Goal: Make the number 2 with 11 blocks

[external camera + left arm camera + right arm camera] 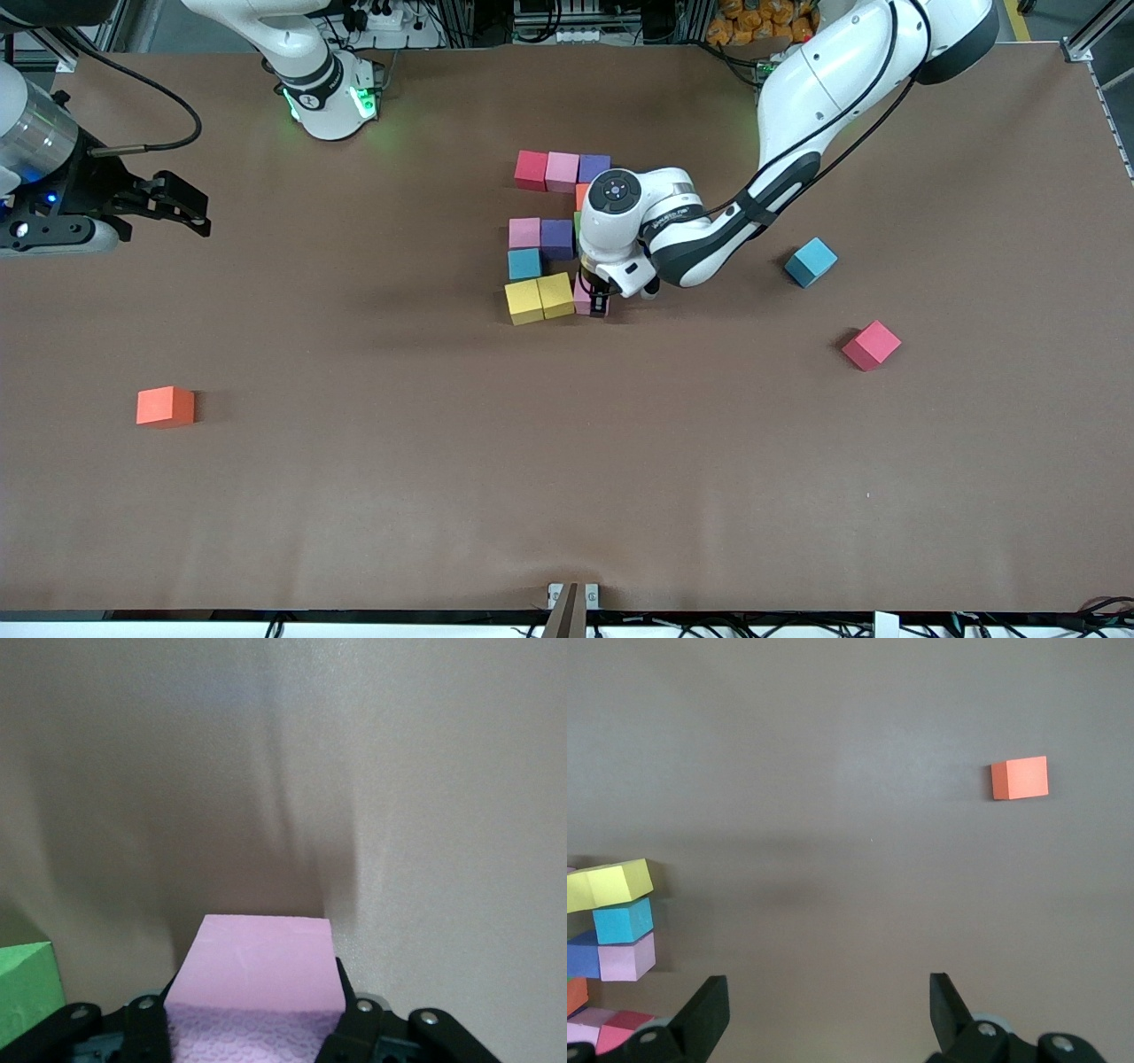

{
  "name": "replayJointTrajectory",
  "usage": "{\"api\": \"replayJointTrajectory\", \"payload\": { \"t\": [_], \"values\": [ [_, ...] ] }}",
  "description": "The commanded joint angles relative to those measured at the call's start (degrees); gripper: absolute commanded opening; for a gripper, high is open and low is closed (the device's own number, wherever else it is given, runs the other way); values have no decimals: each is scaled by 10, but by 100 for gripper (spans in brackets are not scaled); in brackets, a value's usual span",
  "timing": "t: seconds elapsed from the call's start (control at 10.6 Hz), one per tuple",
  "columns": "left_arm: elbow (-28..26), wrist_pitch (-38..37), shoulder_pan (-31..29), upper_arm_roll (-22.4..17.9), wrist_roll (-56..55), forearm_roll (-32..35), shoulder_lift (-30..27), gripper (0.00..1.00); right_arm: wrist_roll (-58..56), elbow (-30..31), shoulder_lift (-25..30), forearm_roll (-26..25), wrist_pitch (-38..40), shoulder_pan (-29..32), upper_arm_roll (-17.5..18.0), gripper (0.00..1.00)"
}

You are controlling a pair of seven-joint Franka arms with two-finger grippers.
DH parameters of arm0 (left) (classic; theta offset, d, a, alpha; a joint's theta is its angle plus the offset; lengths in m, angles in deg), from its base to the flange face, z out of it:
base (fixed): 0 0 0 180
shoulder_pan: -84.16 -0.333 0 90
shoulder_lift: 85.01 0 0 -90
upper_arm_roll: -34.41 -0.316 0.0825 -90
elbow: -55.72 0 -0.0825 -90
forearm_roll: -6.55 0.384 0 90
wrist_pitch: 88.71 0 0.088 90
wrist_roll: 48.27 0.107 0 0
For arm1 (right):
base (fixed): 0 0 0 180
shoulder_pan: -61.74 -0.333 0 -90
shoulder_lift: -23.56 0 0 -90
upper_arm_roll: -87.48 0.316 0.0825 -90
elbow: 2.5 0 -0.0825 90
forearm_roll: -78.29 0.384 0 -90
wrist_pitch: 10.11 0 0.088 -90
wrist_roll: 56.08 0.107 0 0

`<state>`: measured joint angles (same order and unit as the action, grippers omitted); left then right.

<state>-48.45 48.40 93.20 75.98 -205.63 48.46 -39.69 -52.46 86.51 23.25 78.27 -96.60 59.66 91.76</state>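
The pink block (582,298), pinched in the left gripper (595,301) mid-frame, apparently touches the yellow pair (539,299) beside it; the right gripper (182,206), spread, waits upper left.

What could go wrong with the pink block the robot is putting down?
The left gripper is shut on the pink block, right beside the yellow blocks. Coming down crooked, it might nudge them and spoil the row. Opening could also drag the pink block out of line with its fingers.
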Motion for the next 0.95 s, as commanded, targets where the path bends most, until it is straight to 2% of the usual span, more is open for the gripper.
{"api": "replayJointTrajectory", "payload": {
  "t": [0.0, 0.28, 0.57, 0.85],
  "values": [
    [10, -7, 12, -5, -60, 14, 7, 59, -5, -1, 6, -5, 13, 23, 23, 100],
    [16, -7, 13, -5, -61, 14, 13, 60, 4, -4, 6, -9, 11, 20, 23, 100],
    [17, -7, 13, -5, -61, 14, 15, 68, 50, -5, 6, -12, -10, 19, 24, 100],
    [17, -7, 13, -5, -61, 12, 15, 68, 55, -6, 5, -30, -14, 21, 23, 100]
  ]
}}
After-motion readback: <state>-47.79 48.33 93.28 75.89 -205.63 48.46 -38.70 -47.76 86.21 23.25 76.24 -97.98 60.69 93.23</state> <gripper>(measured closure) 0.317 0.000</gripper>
